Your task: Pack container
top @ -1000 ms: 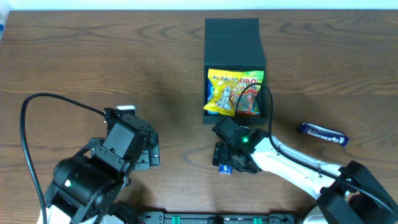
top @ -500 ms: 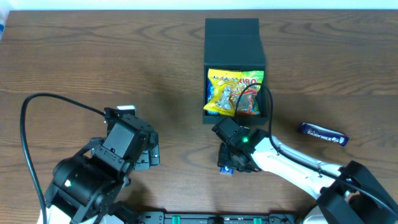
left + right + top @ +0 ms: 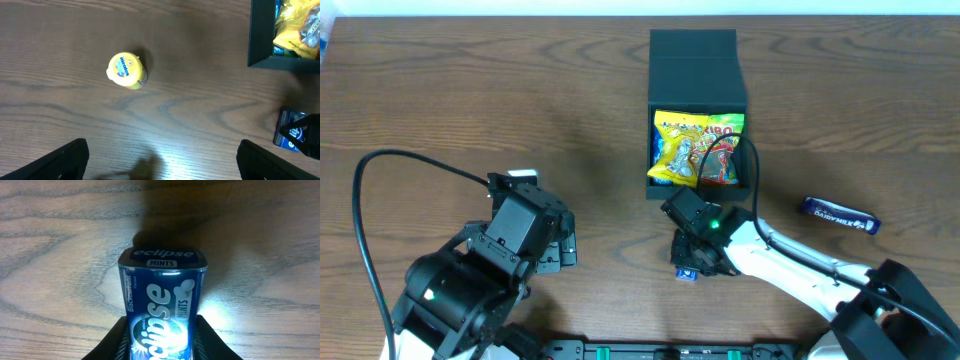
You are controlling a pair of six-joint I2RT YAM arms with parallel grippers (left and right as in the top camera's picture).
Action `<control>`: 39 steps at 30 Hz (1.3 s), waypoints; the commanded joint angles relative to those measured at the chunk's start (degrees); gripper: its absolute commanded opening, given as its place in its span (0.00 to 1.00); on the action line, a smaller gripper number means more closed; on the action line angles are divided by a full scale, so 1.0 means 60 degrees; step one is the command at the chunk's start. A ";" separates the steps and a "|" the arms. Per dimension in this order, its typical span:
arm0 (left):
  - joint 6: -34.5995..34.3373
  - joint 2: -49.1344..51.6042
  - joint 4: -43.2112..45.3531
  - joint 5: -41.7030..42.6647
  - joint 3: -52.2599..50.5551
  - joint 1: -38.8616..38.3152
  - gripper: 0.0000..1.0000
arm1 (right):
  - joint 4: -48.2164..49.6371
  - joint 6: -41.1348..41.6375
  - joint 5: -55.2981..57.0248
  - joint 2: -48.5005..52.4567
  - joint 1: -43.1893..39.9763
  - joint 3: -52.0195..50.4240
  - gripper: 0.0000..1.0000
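The container, a dark box with its flap lid folded back, sits at the top centre and holds a yellow Haribo bag. Just below it, my right gripper is closed on a blue Eclipse mints tin lying on the wood, one jaw against each long side. The left wrist view catches the tin at its right edge and a corner of the container. My left gripper hangs open over bare table at the lower left, holding nothing.
A yellow Mentos tub lies on the table ahead of the left gripper. A blue chocolate bar wrapper lies to the right of the container. The right arm's cable arches over the container's front right corner.
The right gripper's jaws have closed in onto the sides of the mints tin. The left arm has not moved.
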 commanded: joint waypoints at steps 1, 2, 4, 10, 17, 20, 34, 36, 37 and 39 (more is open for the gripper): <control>0.0033 -0.0011 -0.0033 -0.0171 0.0000 0.0015 0.95 | -0.0025 -0.0018 0.0033 0.0062 -0.0044 -0.0044 0.10; 0.0033 -0.0011 -0.0033 -0.0171 0.0000 0.0015 0.95 | -0.0025 -0.0018 0.0029 0.0062 -0.0044 -0.0044 0.08; 0.0033 -0.0011 -0.0036 -0.0171 0.0000 0.0015 0.95 | -0.0025 -0.0018 0.0029 0.0062 -0.0044 -0.0044 0.02; 0.0033 -0.0011 -0.0033 -0.0171 0.0000 0.0015 0.95 | -0.0117 -0.0211 0.0033 -0.0040 -0.0047 0.0062 0.01; 0.0033 -0.0011 -0.0033 -0.0171 0.0000 0.0015 0.95 | -0.0586 -0.1453 0.0004 -0.0678 -0.0044 0.0827 0.01; 0.0033 -0.0011 -0.0036 -0.0171 0.0000 0.0015 0.95 | -0.0874 -0.1745 0.0055 -0.0900 -0.0047 0.1370 0.01; 0.0033 -0.0011 -0.0033 -0.0171 0.0000 0.0015 0.95 | -0.3107 -0.2772 0.1249 -0.1086 -0.0856 0.4029 0.01; 0.0033 -0.0011 -0.0033 -0.0171 0.0000 0.0015 0.95 | -0.3286 -0.2954 0.1213 -0.1086 -0.1158 0.4269 0.01; 0.0033 -0.0011 -0.0033 -0.0171 0.0000 0.0015 0.95 | -0.3381 -0.2954 0.1213 -0.1086 -0.1308 0.4368 0.01; 0.0033 -0.0011 -0.0033 -0.0171 0.0000 0.0015 0.95 | -0.3479 -0.3020 0.1209 -0.1086 -0.1657 0.4513 0.01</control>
